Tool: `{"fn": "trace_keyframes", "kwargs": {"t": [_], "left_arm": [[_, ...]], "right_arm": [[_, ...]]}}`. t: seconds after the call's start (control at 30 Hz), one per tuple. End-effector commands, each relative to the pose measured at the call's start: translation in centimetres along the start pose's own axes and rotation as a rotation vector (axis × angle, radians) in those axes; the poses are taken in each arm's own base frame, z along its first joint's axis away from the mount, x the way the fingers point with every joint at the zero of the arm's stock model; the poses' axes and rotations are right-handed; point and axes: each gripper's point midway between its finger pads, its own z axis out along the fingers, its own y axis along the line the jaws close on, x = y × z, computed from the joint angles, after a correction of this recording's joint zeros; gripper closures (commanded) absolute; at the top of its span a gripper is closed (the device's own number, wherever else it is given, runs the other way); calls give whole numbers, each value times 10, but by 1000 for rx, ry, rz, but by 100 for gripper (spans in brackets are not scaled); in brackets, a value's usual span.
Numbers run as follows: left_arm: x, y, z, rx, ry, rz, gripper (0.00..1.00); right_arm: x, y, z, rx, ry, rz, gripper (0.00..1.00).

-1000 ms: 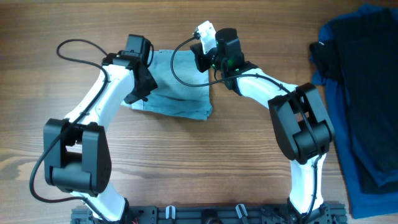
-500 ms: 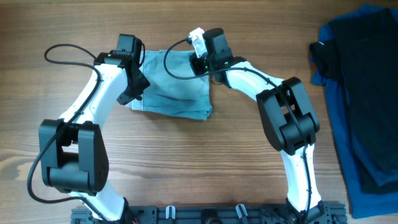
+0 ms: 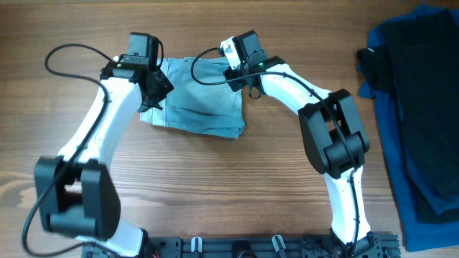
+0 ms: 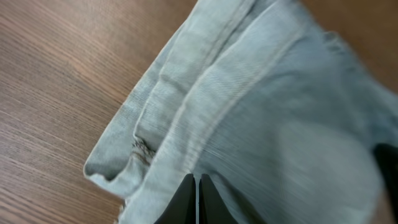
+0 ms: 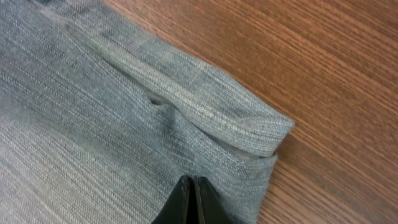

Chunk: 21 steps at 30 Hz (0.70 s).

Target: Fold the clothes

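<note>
Shorts (image 3: pixel 204 107) lie on the wooden table (image 3: pixel 215 183). We see our left gripper (image 4: pixel 197 180) above their left side and our right gripper (image 5: pixel 190 182) at their top right corner, both jaws shut.

The surface (image 3: pixel 215 186) was wood-grained, brown, with the grain running left to right across the overhead view. At its far right edge lay a dark blue garment (image 3: pixel 419 29), spread loosely and running from the top of the view nearly to the bottom, partly cut off by the frame. A black garment (image 3: pixel 430 129) lay on top of it, covering most of its middle and leaving dark blue cloth exposed along the top and the left side. Both garments were crumpled, with uneven edges.
</note>
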Motion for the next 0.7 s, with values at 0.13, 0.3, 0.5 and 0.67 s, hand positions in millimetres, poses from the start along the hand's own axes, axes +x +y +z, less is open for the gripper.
{"fn": "trace_keyframes", "kwargs": {"t": [0.13,0.3,0.5,0.67], "left_arm": [[-17,10,-34,49,-54,-41,96],[-15,26,-33,9,-26,-65,96],[-11,33,-32,-13,-5,-68,96],[8,23,-31,34,76,-54,96]], "right_arm": [[60,-52,0,110,192,91,96],[73,-75,-20,99,229,260,96],[110,-94,-63,122,377,523,96],[163,-71,-90,116,630,605,96]]}}
